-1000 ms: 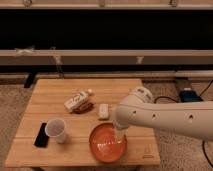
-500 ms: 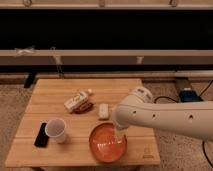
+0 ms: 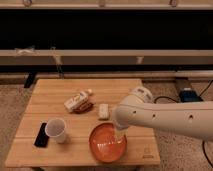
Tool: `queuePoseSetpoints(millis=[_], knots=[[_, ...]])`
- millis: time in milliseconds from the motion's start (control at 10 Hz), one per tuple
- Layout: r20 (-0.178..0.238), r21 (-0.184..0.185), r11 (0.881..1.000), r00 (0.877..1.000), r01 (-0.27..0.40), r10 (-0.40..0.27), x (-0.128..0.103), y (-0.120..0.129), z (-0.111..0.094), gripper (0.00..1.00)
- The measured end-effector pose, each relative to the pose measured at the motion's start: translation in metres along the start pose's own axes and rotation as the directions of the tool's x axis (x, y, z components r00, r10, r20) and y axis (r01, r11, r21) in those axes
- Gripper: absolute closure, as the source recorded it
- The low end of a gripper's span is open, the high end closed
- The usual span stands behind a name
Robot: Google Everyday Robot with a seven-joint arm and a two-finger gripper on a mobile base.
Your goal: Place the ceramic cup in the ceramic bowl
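While hanging from the white arm (image 3: 165, 116), gripper (image 3: 120, 134): hovering over the 3 o'clock side of the ceramic bowl (image 3: 100, 146); open or closed, not showing, so cannot tell; not holding the cup.
Ceramic cup (image 3: 56, 130): standing upright on the table (image 3: 55, 97), at 9 o'clock from the bowl, near it but not touching.
Black flat object (image 3: 41, 134): lying just beside the cup at 9 o'clock.
Small white block (image 3: 103, 111): lying at 12 o'clock from the bowl.
Progress: seemingly nothing done; reaching, gripping, lifting and lowering into the bowl all remaining.
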Motion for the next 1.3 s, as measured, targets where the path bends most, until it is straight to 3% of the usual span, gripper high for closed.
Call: queuePoseSetpoints(millis=[800,900,1100,1300], knots=[[-0.001,0.000,1.000,1.000,0.002,-0.002,0.000,0.000,0.000,0.20],[0.013,0.005,1.000,0.999,0.030,-0.030,-0.004,0.000,-0.002,0.20],[0.054,0.012,0.992,0.991,0.125,-0.126,-0.034,0.003,-0.008,0.20],[0.104,0.024,0.970,0.964,0.243,-0.244,-0.081,0.011,-0.016,0.20]])
